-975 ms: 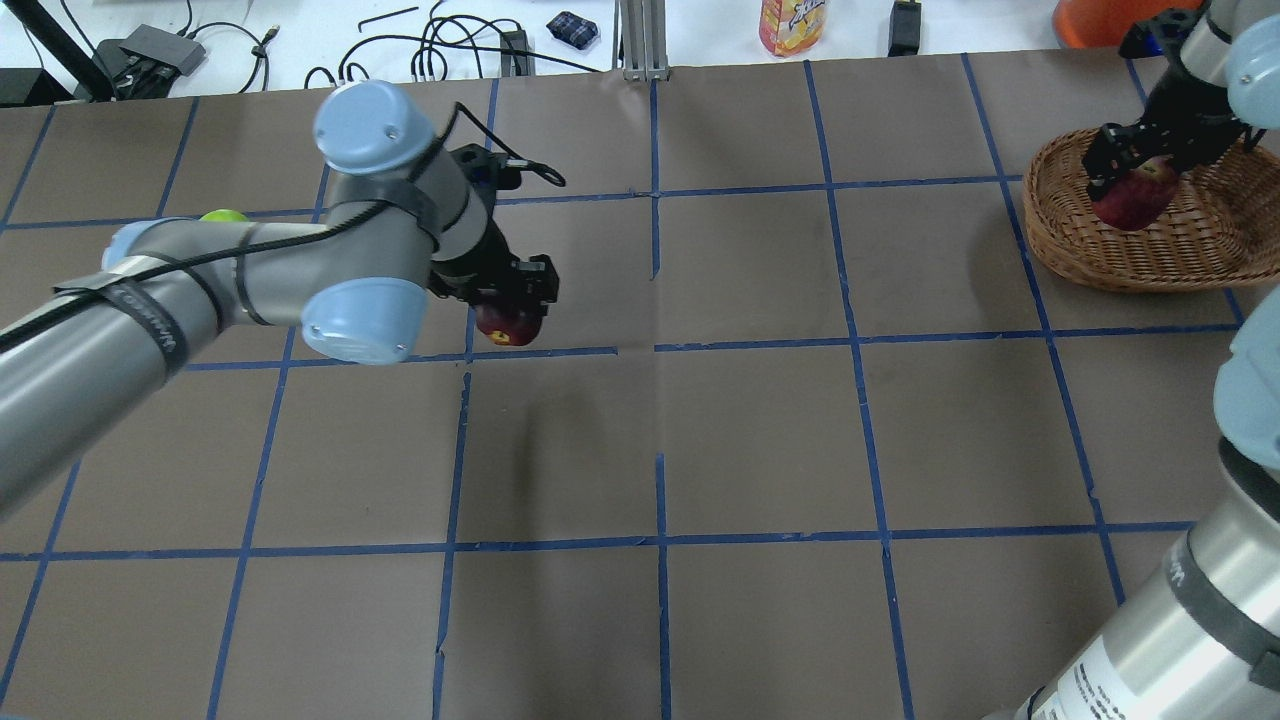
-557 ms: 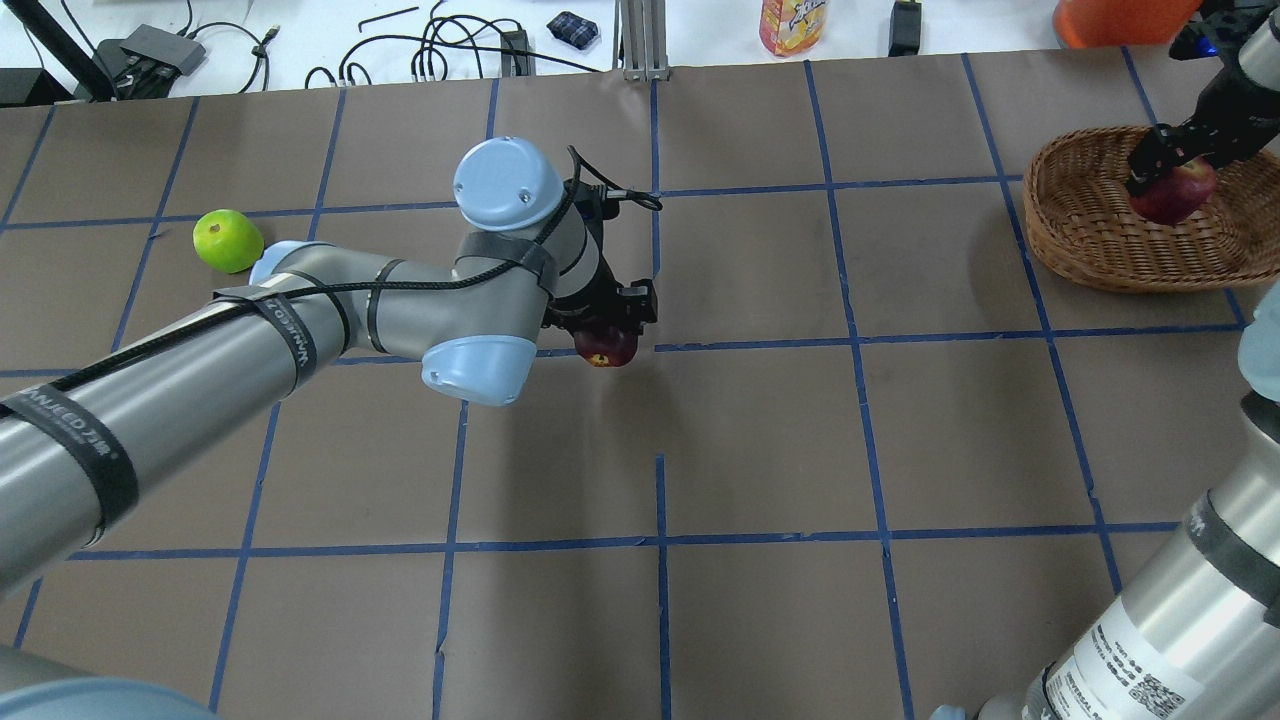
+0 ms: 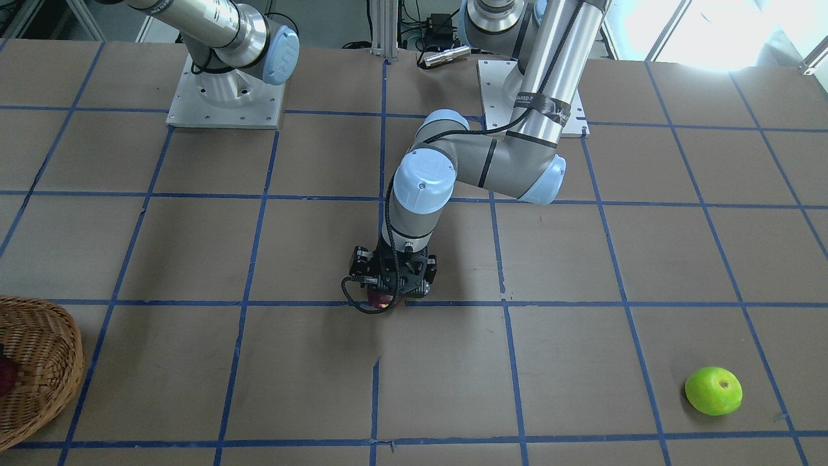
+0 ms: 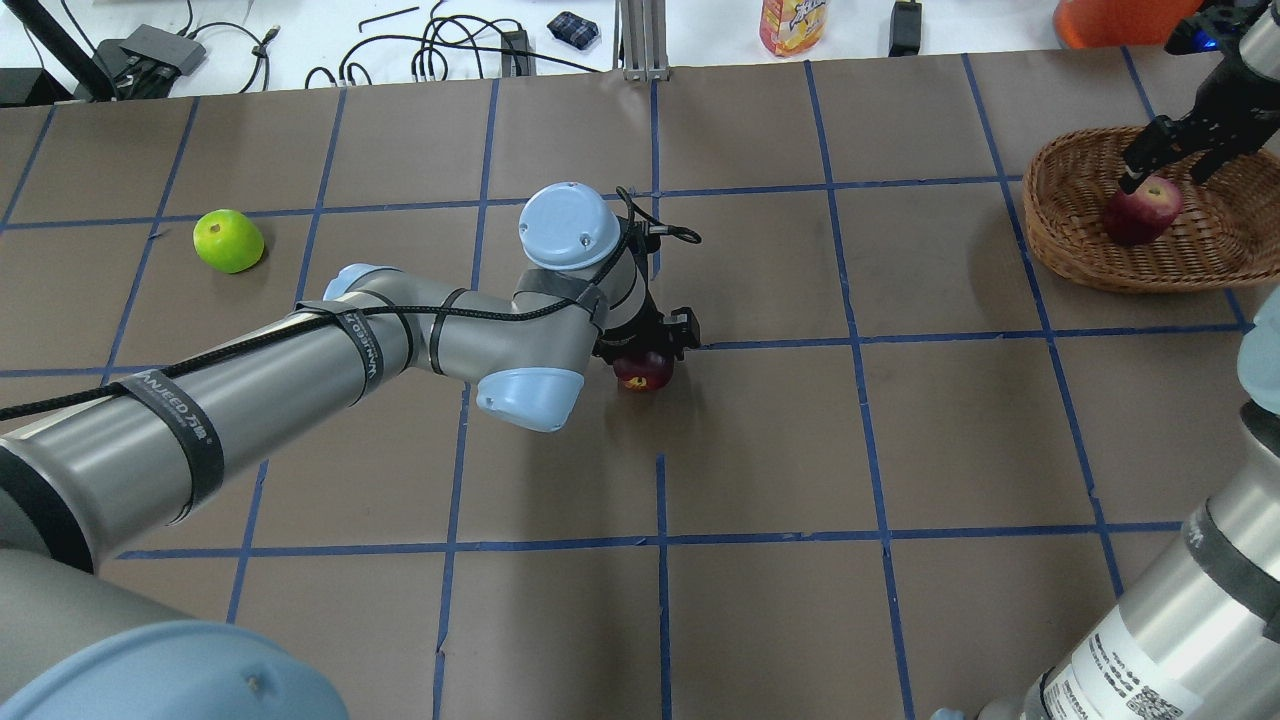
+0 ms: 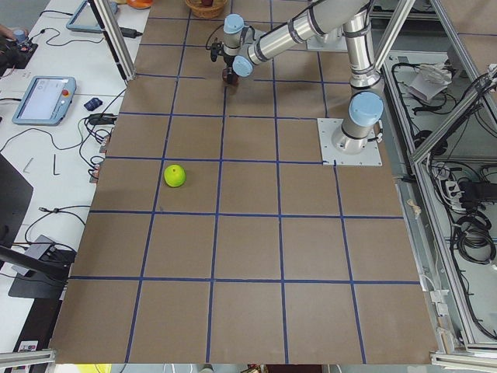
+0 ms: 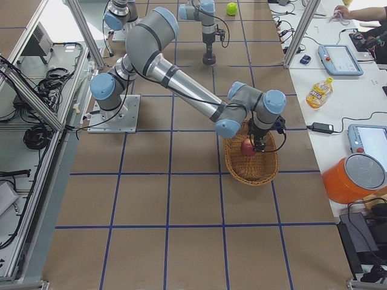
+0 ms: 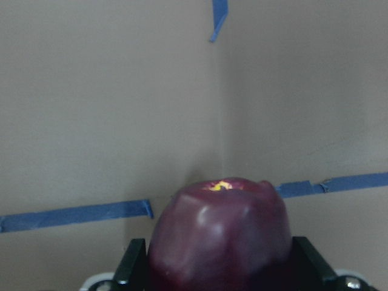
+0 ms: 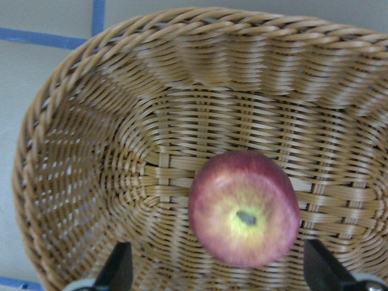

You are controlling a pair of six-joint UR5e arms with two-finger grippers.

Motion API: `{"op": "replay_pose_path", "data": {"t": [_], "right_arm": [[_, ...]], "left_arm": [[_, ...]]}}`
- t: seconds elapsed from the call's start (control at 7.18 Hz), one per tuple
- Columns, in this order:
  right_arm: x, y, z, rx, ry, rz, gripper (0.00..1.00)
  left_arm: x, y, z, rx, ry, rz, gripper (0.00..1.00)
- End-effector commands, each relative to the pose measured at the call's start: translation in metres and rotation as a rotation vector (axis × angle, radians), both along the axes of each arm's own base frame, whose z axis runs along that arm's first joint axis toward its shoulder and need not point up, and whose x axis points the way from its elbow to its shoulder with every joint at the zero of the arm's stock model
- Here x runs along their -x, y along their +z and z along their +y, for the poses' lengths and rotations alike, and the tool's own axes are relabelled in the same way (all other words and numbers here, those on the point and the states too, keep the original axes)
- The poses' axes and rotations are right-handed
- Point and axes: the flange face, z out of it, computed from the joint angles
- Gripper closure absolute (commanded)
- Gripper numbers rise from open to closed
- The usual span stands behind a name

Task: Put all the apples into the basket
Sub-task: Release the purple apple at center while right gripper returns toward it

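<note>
My left gripper (image 4: 645, 352) is opening around the dark purple-maroon apple (image 4: 643, 370) near the table's middle, low over the paper; the apple fills the left wrist view (image 7: 221, 236) between the jaws. The red apple (image 4: 1142, 210) lies in the wicker basket (image 4: 1060, 225) at the far right. My right gripper (image 4: 1168, 160) is open just above it; the right wrist view shows the red apple (image 8: 244, 209) on the basket's floor (image 8: 79, 182) between the spread fingers (image 8: 118, 267). The lime green apple (image 4: 228, 240) sits alone on the table at the far left.
A juice bottle (image 4: 792, 25), cables (image 4: 450, 45) and an orange object (image 4: 1110, 20) lie on the white bench beyond the table's far edge. The two arm bases (image 3: 226, 97) stand at the robot's side. Blue tape lines grid the brown table.
My left arm has carried the maroon apple to the right toward the table's middle. My right gripper has let go of the red apple, which now rests in the basket.
</note>
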Motion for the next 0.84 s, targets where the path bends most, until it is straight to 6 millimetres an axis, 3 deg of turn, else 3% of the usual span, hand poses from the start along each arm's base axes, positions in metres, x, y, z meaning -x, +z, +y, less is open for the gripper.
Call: {"op": "replay_pose_path", "data": {"t": [0.0, 0.14, 0.28, 0.42, 0.56, 0.7], "right_arm": [[-0.120, 0.038, 0.009, -0.064, 0.024, -0.002, 0.00], [-0.172, 0.056, 0.028, -0.064, -0.077, 0.008, 0.00], [-0.239, 0.066, 0.055, -0.061, -0.137, 0.019, 0.00], [-0.320, 0.056, 0.077, -0.074, -0.175, 0.037, 0.00], [-0.409, 0.042, 0.097, -0.019, -0.244, 0.062, 0.00], [-0.483, 0.027, 0.123, 0.033, -0.273, 0.062, 0.00]], "left_arm": [[-0.027, 0.040, -0.025, 0.013, 0.040, 0.001, 0.00], [-0.066, 0.078, -0.054, -0.010, 0.030, -0.017, 0.00], [-0.126, 0.107, -0.084, -0.041, -0.050, -0.041, 0.00], [-0.205, 0.122, -0.109, -0.049, -0.109, -0.047, 0.00], [-0.292, 0.118, -0.126, -0.038, -0.167, -0.057, 0.00], [-0.359, 0.105, -0.135, -0.025, -0.246, -0.065, 0.00]]}}
